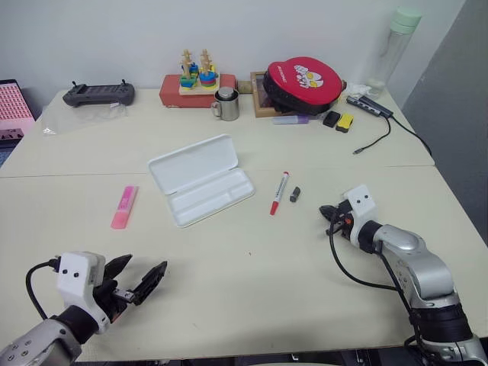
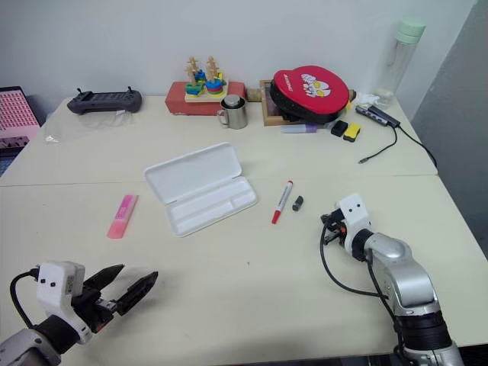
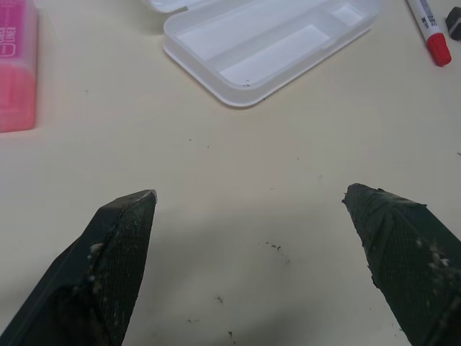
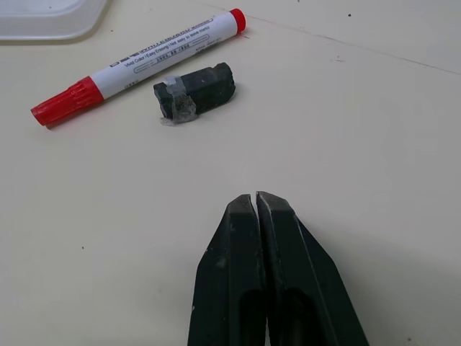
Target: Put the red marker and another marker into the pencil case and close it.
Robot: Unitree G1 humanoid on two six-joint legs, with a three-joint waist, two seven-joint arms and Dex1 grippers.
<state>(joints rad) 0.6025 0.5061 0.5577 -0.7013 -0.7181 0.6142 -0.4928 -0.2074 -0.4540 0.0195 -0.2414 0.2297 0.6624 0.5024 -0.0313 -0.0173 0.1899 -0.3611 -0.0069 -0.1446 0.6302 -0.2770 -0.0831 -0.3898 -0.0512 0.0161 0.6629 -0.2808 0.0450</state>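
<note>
Left claw [image 1: 137, 280] wide open, empty; right claw [image 4: 256, 200] pressed closed, empty, both low.

One red marker [image 1: 279, 193], one highlighter [image 1: 123, 207], one case [image 1: 201, 180]

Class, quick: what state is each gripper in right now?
Left gripper: open, holding nothing.
Right gripper: closed, holding nothing.
</note>
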